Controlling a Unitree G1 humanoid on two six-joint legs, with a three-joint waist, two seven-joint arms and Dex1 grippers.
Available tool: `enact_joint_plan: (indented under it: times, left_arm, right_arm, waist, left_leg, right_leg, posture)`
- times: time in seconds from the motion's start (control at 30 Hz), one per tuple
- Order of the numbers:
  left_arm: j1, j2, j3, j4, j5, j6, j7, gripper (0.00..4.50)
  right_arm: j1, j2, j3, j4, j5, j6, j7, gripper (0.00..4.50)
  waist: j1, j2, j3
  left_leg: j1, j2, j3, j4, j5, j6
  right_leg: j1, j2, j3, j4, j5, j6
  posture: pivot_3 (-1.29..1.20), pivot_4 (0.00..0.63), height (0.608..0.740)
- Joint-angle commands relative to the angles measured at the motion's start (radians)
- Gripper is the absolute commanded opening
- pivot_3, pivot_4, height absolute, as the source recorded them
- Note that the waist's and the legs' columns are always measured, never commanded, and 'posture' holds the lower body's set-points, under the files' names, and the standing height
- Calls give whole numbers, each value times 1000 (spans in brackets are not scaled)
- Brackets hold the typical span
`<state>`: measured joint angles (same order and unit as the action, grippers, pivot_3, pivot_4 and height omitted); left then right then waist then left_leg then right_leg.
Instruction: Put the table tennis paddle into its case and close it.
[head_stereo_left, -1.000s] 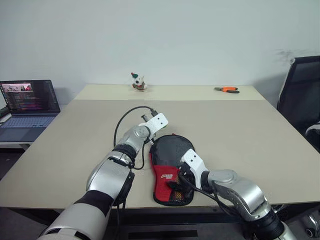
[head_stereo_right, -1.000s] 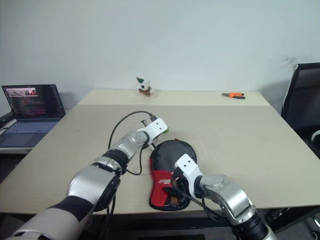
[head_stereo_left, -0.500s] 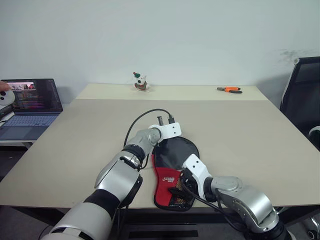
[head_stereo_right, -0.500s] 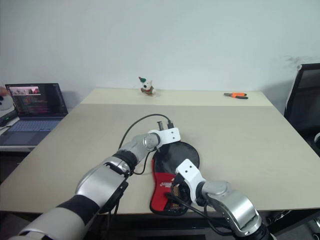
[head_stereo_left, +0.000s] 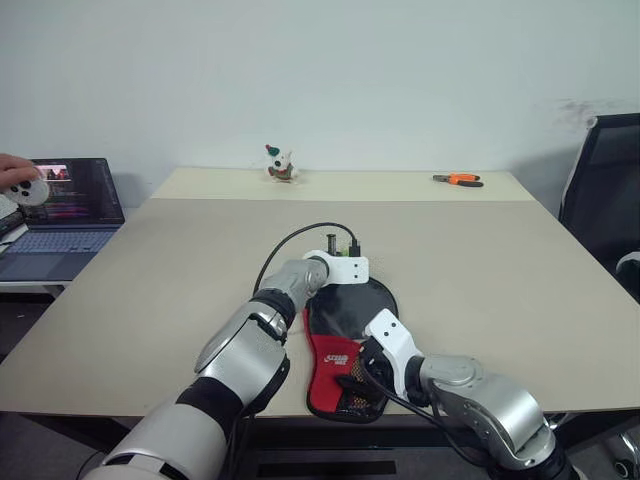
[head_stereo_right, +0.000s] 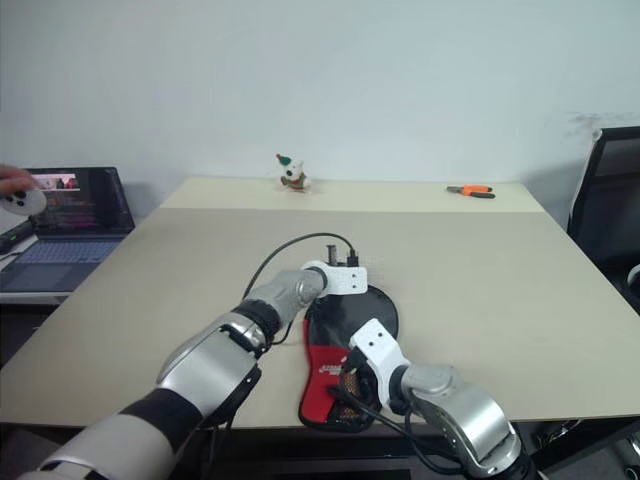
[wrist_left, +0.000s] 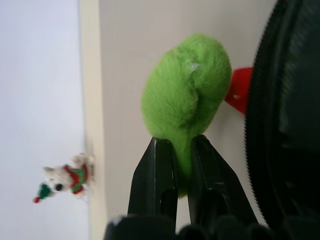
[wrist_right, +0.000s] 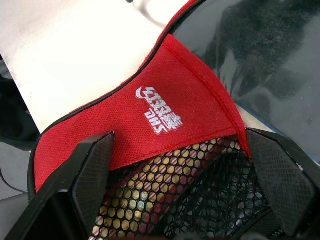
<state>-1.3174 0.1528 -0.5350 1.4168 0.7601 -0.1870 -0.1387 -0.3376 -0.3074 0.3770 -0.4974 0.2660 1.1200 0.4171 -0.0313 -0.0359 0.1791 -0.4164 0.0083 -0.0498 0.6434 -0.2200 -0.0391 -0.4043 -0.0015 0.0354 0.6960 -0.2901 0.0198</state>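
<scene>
Left wrist view: left gripper (wrist_left: 183, 165) pinches green pom-pom zip pull (wrist_left: 185, 100) to close case (head_stereo_left: 345, 340); right gripper (wrist_right: 192, 185), apart, steadies it.

Bench (head_stereo_left: 520, 270) lies bare around the case (head_stereo_left: 345, 345); toy dog (head_stereo_left: 277, 163) and pliers (head_stereo_left: 456, 180) sit far back, well apart.

Head stereo downward; wrist cameras close-up.

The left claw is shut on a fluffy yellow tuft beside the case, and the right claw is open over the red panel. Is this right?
One thing is wrong: the tuft in the left claw is green, not yellow, as the left wrist view shows. The right claw is open over the case's red panel.
</scene>
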Motion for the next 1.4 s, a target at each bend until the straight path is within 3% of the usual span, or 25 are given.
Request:
enact_joint_plan:
  times: [0.03, 0.4, 0.77, 1.13, 1.4]
  left_arm:
    - [-77, -25, -29, -20, 34, -29, 63, 13]
    - [-106, -56, -97, -15, 106, -30, 126, 13]
    - [-124, -164, -167, -17, 159, -136, 173, 13]
    - [-111, -243, -169, -27, 137, -314, 120, 13]
    - [-97, -249, -141, -24, 104, -313, 50, 13]
  right_arm:
    - [59, -2, 71, 43, 38, 96, 18, 4500]
    - [60, 12, 72, 42, 38, 99, 8, 4500]
    - [63, 23, 71, 42, 40, 101, -3, 4500]
    - [55, 25, 74, 57, 37, 86, 2, 4500]
    - [42, 22, 70, 72, 35, 77, 10, 4500]
  waist:
    - [0, 0, 0]
    - [0, 0, 0]
    - [1, 0, 0]
    - [1, 0, -1]
    - [0, 0, -2]
  left_leg:
    - [0, 0, 0, 0, 0, 0]
    - [0, 0, 0, 0, 0, 0]
    - [0, 0, 1, 0, 0, 0]
    - [0, 0, 1, 0, 0, 0]
    - [1, -1, 1, 1, 0, 0]
  right_leg:
    - [0, 0, 0, 0, 0, 0]
    - [0, 0, 0, 0, 0, 1]
    - [0, 0, 1, 0, -1, 1]
    - [0, 0, 1, 1, -1, 1]
    - [0, 0, 2, 2, -1, 2]
  posture:
    - [0, 150, 740]
    - [0, 150, 740]
    - [0, 150, 740]
    - [0, 150, 740]
    - [0, 150, 740]
